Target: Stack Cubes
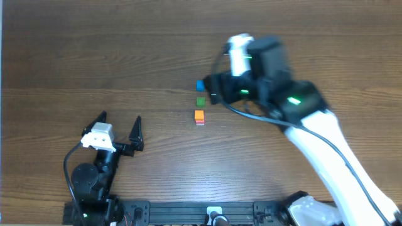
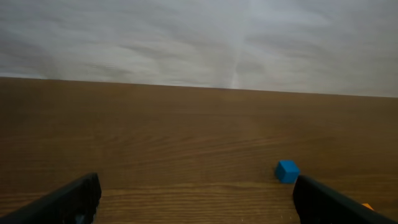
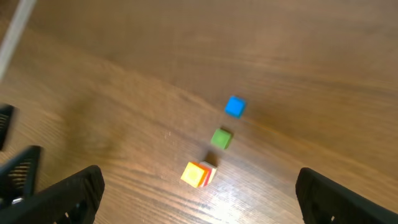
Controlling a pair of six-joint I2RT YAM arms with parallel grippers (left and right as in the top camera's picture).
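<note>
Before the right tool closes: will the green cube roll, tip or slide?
Green cube sits flat on the wooden table, so it probably won't roll. Small and blocky: likely light and stiff. A push may slide it into the nearby blue cube.

We are seeing a smooth wooden bench (image 1: 125, 50), shining a little. The blue cube (image 3: 234, 106), green cube (image 3: 221, 138) and orange cube (image 3: 198, 174) are looking like smooth plastic. The left end effector (image 1: 120, 117) is looking matt and black.

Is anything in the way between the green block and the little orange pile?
No, nothing visible. Only bare table lies between the green cube and the orange stack. The blue cube sits on the green cube's other side.
</note>
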